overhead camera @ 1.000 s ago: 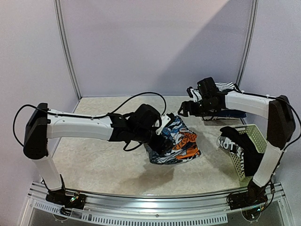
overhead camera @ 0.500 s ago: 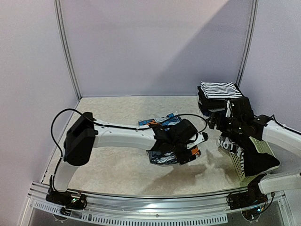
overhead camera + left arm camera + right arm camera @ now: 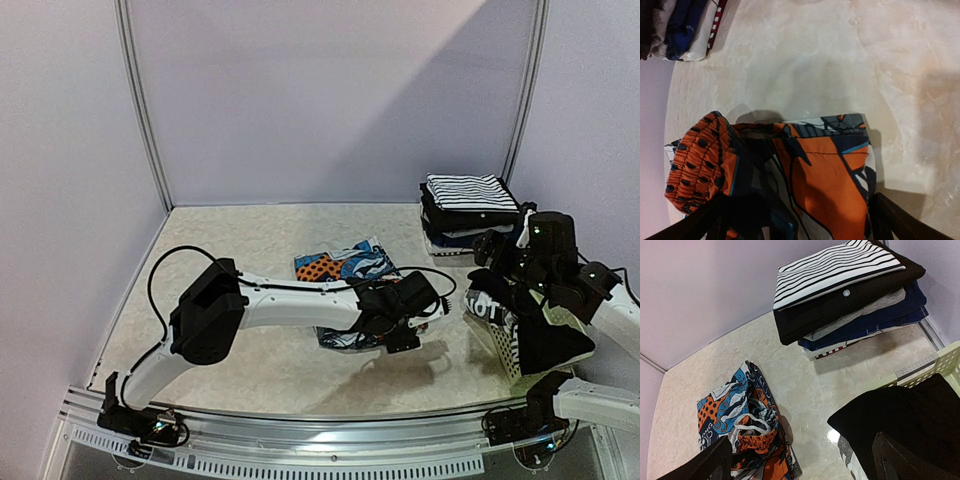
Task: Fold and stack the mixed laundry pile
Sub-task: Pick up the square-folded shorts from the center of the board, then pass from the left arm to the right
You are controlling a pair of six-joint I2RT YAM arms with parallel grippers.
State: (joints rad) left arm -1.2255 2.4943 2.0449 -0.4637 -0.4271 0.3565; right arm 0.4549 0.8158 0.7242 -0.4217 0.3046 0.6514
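The printed garment lies crumpled mid-bench, its orange waistband bunched at one end. The left arm reaches low across it. The left hand stands wide, one finger on either side of the cloth, not pinching it. Further right, the folded stack, with the striped garment on top, fills the far corner. The right hand, wide and empty, hovers above the basket, which holds a black garment.
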